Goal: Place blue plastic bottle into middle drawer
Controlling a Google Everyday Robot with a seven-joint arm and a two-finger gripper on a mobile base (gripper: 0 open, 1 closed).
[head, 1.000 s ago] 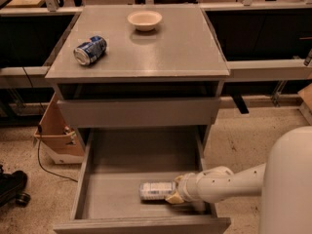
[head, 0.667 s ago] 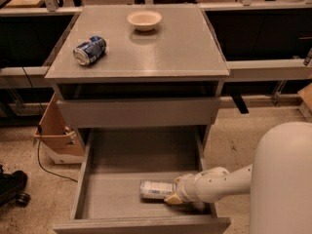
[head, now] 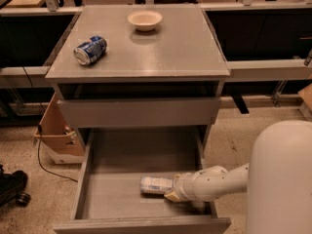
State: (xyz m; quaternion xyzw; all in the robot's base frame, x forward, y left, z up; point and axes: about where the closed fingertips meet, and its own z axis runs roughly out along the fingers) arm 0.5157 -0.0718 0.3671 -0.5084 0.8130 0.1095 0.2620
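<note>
Placement check: blue plastic bottle (head: 156,185) inside middle drawer (head: 82,177)

We note that the middle drawer is pulled fully out of the grey cabinet (head: 170,52), so its tray is open to reach from above. The upper drawer (head: 139,112) is closed flush, which leaves the lower tray unshadowed near its front.

The blue plastic bottle lies on its side on the drawer floor, towards the front right, lengthwise across the tray. It looks to be resting on the floor, apart from the side walls. We judge that lying flat is the stable pose here: a bottle stood upright could tip when the drawer moves.

The gripper (head: 171,194) is down inside the drawer at the bottle's right end, touching it or very nearly so. The arm (head: 214,182) comes in low over the right wall from the white robot body (head: 280,179). That approach fits a low set-down rather than a drop. Whether the gripper holds the bottle or has let it go, we cannot tell from this view.

On the cabinet top, a dented blue can (head: 90,49) lies on its side at the left, and a pale bowl (head: 145,19) stands near the back. Both are well apart from the work. A cardboard box (head: 56,135) sits on the floor to the cabinet's left.

Our judgement is that the placement is essentially made. What remains is a lift clear of the right wall without dragging the bottle.
</note>
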